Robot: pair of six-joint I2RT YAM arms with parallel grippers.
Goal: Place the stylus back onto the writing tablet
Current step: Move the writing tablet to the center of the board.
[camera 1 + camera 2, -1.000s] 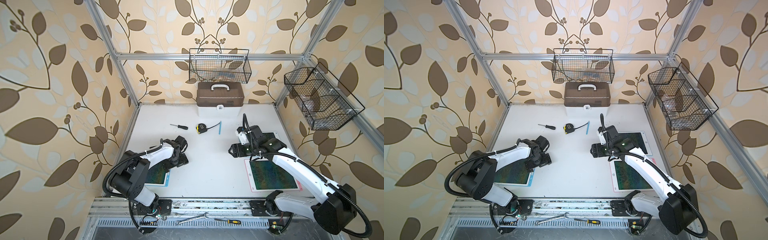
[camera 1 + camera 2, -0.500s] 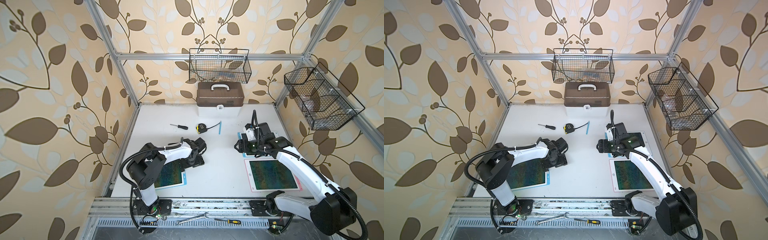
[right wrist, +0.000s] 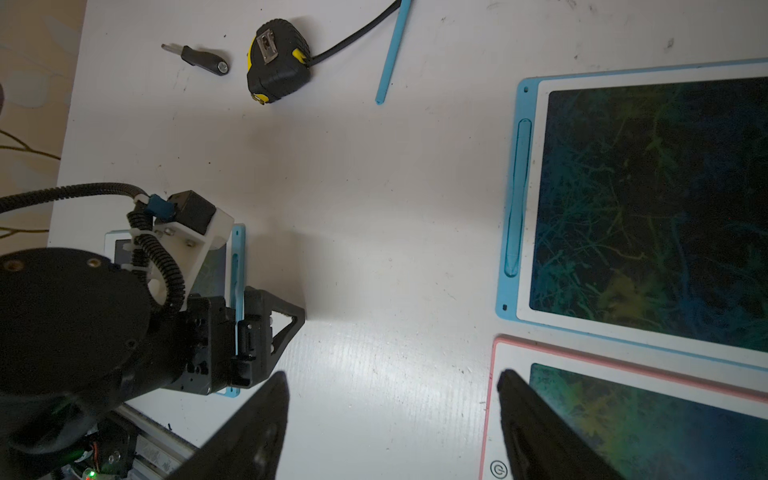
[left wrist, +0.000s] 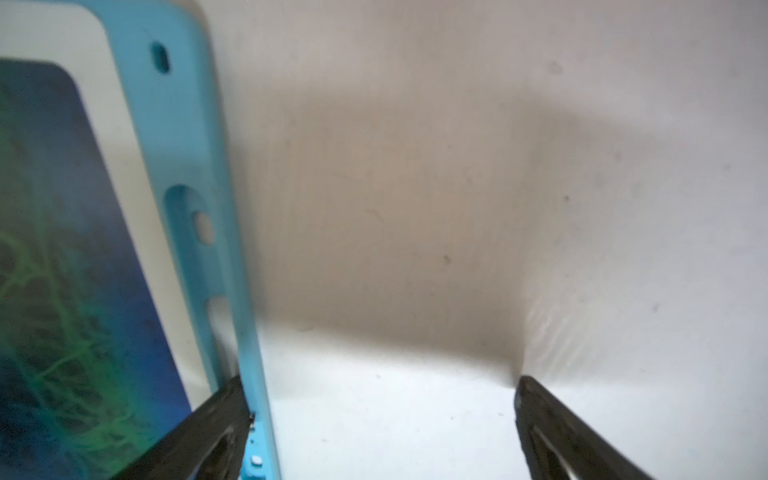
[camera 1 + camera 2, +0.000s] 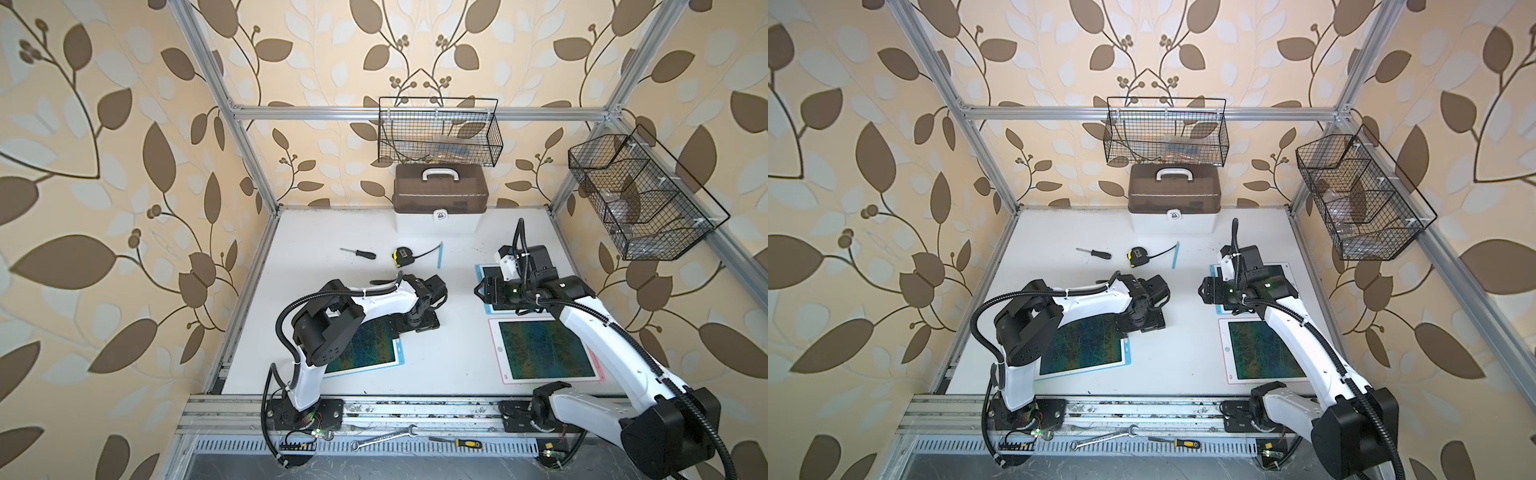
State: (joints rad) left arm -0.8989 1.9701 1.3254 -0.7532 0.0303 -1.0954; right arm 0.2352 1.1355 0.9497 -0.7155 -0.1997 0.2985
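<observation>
The light blue stylus (image 5: 440, 255) (image 3: 390, 54) lies loose on the white table beside the tape measure, at the back middle. A blue-framed writing tablet (image 5: 361, 345) lies at the front left. My left gripper (image 5: 417, 324) (image 4: 382, 415) points down at this tablet's right edge, open and empty. One finger (image 4: 216, 419) is over the blue frame, the other over bare table. Further right, my right gripper (image 5: 478, 291) (image 3: 390, 399) hovers open and empty above the table. It is well short of the stylus.
A second blue-framed tablet (image 3: 648, 199) and a pink-framed tablet (image 5: 544, 351) lie under the right arm. A tape measure (image 5: 402, 256) and small screwdriver (image 5: 358, 252) lie near the stylus. A brown toolbox (image 5: 440, 195) stands at the back wall under a wire basket (image 5: 438, 133).
The left arm has swung right toward the table's middle, and the left tablet has shifted right with it. The right gripper has drifted slightly right and back.
</observation>
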